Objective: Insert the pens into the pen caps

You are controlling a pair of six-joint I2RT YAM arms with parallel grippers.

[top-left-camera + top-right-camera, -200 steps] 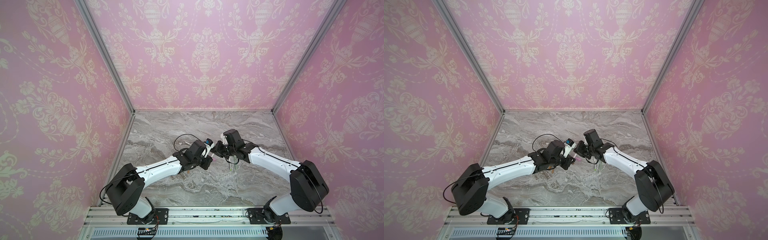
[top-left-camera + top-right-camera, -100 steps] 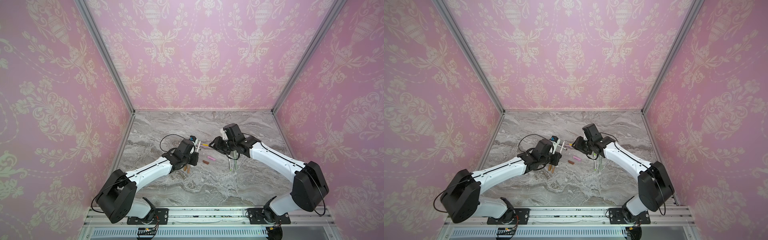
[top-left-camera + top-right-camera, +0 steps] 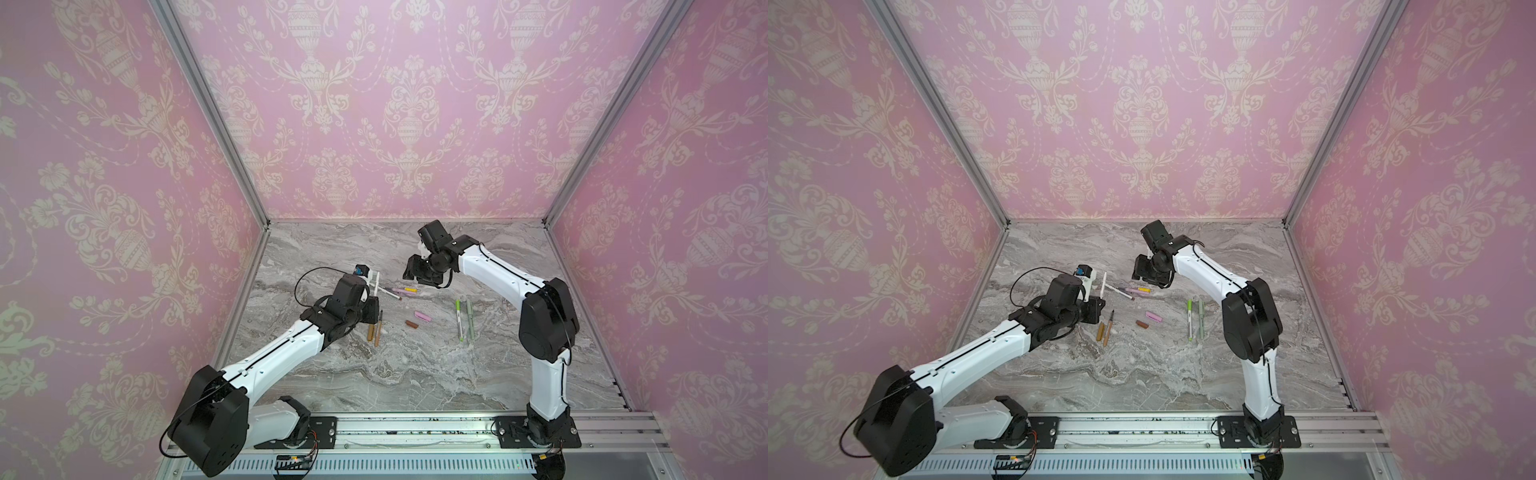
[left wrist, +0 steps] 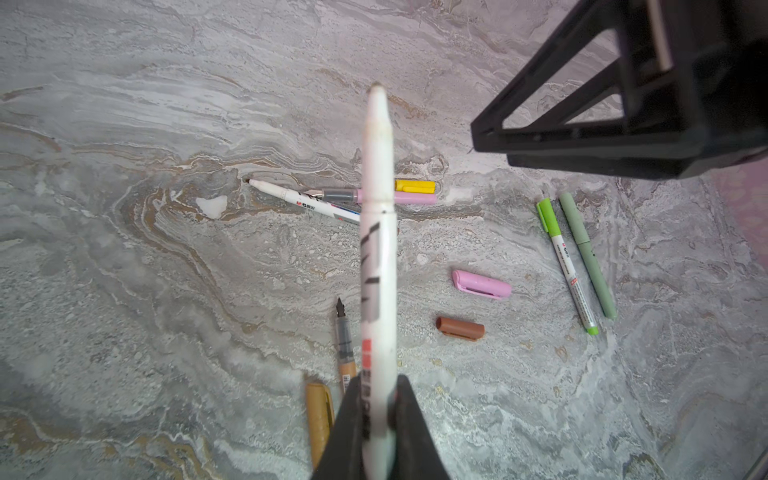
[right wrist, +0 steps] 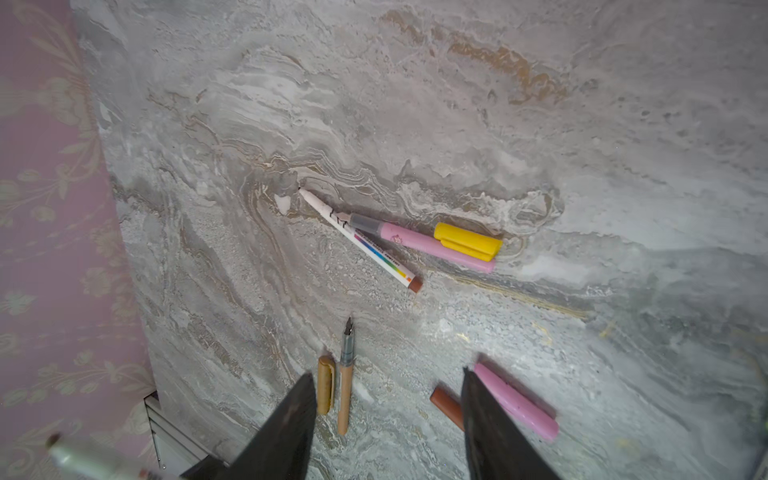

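Left gripper point(image 4: 376, 390) clamped on white pen point(image 4: 377, 249), tip still bare. Right gripper point(image 5: 387, 374) just parted, empty, backed away; yellow cap point(image 5: 467, 241) lies ahead.

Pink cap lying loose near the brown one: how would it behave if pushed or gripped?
The pink cap looks like a short plastic tube, so it is probably stiff and very light. The clip along its side should stop it rolling far. Its smooth surface might slip when pinched.

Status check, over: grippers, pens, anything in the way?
Left gripper shut on uncapped white pen. Right gripper open, empty. Yellow cap, pink cap, brown cap, tan cap loose on table. Pink pen in the way, right against the yellow cap.
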